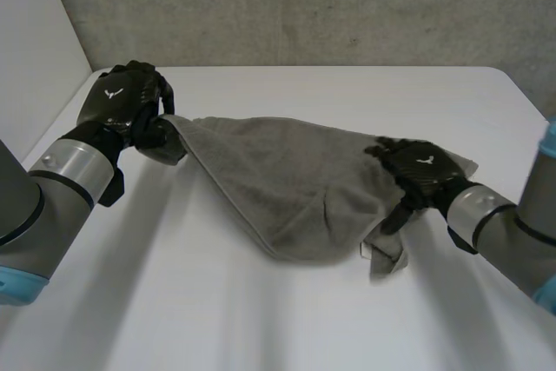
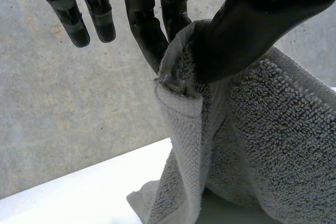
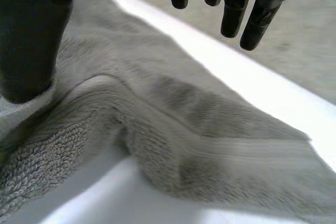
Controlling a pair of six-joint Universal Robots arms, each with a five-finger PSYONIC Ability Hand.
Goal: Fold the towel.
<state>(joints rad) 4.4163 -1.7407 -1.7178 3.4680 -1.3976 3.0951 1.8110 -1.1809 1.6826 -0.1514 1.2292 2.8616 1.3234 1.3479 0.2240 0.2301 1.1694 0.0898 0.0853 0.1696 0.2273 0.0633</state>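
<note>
Towel (image 1: pixel 287 180) location, quick?
— Grey towel, laid across the white table (image 1: pixel 261 319), creased and stretched between the two hands. One end is raised off the table at the far left. The rest is draped onto the surface, and a small flap is seen loose at the near right.

Left hand (image 1: pixel 122 106) state?
— Closed on the towel. In the left wrist view a hemmed corner is pinched between the left thumb (image 2: pixel 247 35) and two fingers (image 2: pixel 149 35). The other fingers are held straight and clear of the cloth. The corner is held above the table, and the cloth hangs down from the pinch.

Right hand (image 1: pixel 421 169)?
— It is laid on the towel near the right edge. In the right wrist view the fingers (image 3: pixel 244 17) are held straight, well apart from the right thumb (image 3: pixel 26 51), which is pressed onto the terry. Whether the fingertips touch the cloth cannot be told. Nothing is gripped, so the hand is logged as wide.

Fold status?
— Not squared. An uneven, roughly triangular shape is seen, with ridges through the middle.

Anything else?
— A rough grey wall (image 1: pixel 304 6) is seen behind the table's far edge.
</note>
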